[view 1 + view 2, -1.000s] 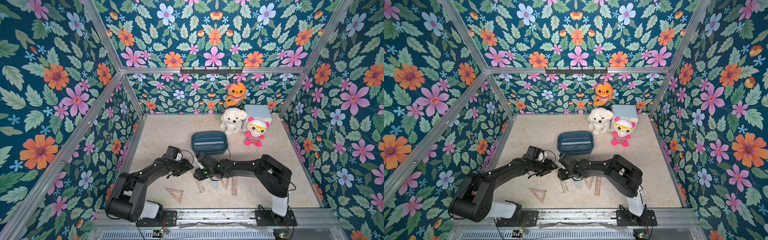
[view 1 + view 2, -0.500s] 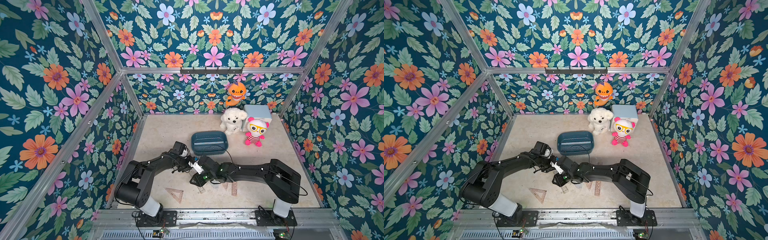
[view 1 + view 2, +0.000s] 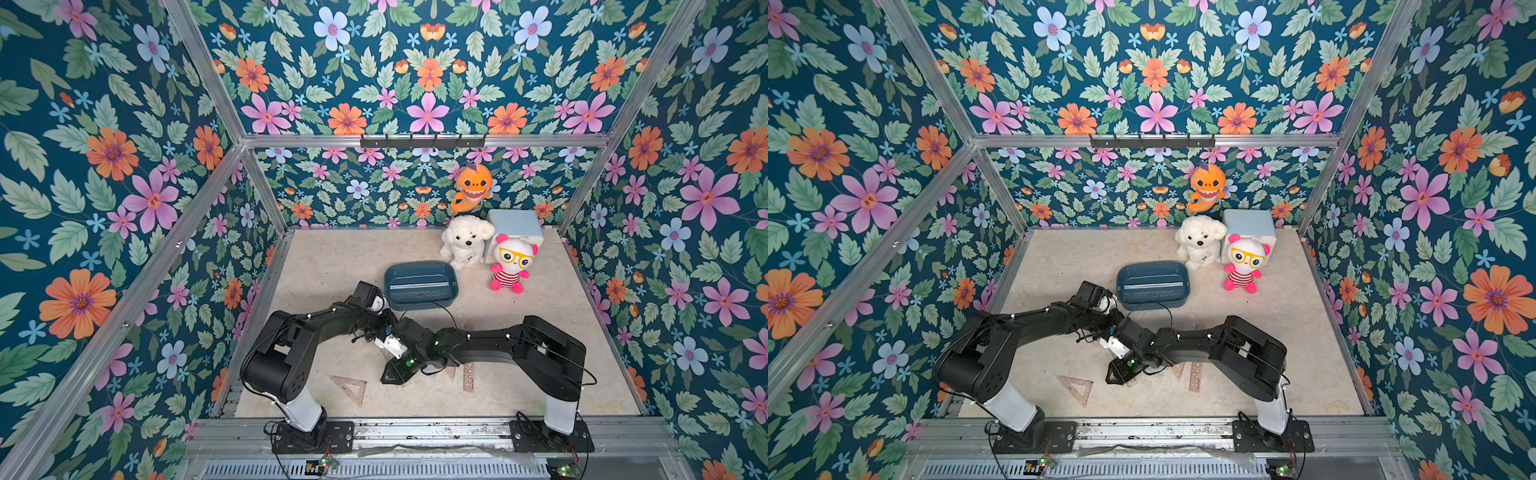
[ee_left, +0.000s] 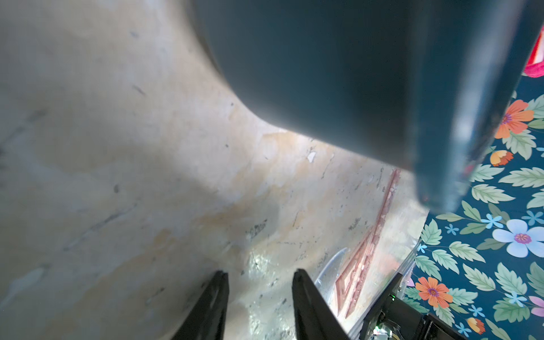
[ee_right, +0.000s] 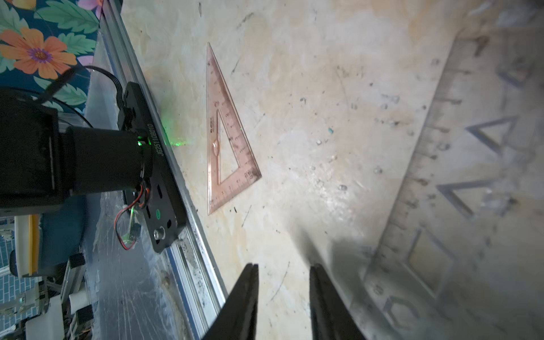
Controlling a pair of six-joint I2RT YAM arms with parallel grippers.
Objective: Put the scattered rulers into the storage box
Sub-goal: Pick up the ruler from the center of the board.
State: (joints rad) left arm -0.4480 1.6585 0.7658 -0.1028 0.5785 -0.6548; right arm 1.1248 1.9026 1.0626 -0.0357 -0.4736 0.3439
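Rulers [image 3: 468,376] lie on near floor, two in box [image 3: 419,306]. L gripper [image 4: 259,273] by box's near-left corner, R gripper [image 5: 284,266] low over floor; both jaws apart, empty.

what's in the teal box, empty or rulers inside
Not empty: the storage box holds at least two straight rulers lying flat inside, seen in both top views.

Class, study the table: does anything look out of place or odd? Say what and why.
A triangular set square and a straight ruler lie loose near the front edge of the table, outside the storage box where they belong. Nothing looks spilled or broken.
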